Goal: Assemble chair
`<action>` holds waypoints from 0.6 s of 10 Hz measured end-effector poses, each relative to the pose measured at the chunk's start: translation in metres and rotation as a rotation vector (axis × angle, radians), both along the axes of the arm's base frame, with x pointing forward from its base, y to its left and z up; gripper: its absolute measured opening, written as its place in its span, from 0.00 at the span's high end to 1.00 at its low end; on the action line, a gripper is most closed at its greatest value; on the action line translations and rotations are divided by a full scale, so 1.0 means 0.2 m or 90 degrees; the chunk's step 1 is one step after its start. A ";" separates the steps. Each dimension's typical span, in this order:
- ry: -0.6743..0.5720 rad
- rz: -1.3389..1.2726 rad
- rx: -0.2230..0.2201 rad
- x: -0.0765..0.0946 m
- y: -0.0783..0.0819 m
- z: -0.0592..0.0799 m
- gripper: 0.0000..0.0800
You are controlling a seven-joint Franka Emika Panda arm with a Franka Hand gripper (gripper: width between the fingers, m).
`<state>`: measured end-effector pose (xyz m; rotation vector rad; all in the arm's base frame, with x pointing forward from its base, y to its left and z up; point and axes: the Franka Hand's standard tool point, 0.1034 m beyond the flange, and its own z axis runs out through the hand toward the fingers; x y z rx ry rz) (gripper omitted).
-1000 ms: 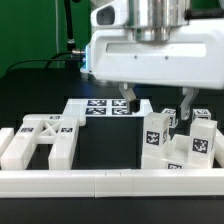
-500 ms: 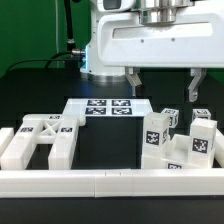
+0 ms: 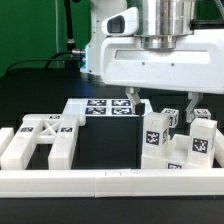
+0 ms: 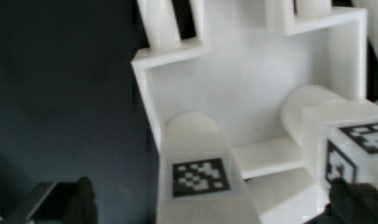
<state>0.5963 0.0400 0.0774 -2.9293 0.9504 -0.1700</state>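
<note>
— The gripper (image 3: 160, 102) is lower than half a second ago, jaws wide apart, holding nothing.
— The seat (image 3: 158, 138) stands just below it, slightly toward the exterior view's right. Its long axis crosses the closing line.

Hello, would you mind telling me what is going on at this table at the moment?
A robot arm is assembling a chair from loose white parts. Its gripper hangs open and empty just above the blocky chair parts grouped on the exterior view's right. The flat frame lies apart on the exterior view's left, with nothing touching it.
</note>
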 end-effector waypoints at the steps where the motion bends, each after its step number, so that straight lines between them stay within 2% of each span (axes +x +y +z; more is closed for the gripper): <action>1: 0.002 -0.001 -0.005 -0.02 -0.01 -0.04 0.19; 6: 0.022 0.018 -0.014 -0.07 -0.02 -0.14 0.19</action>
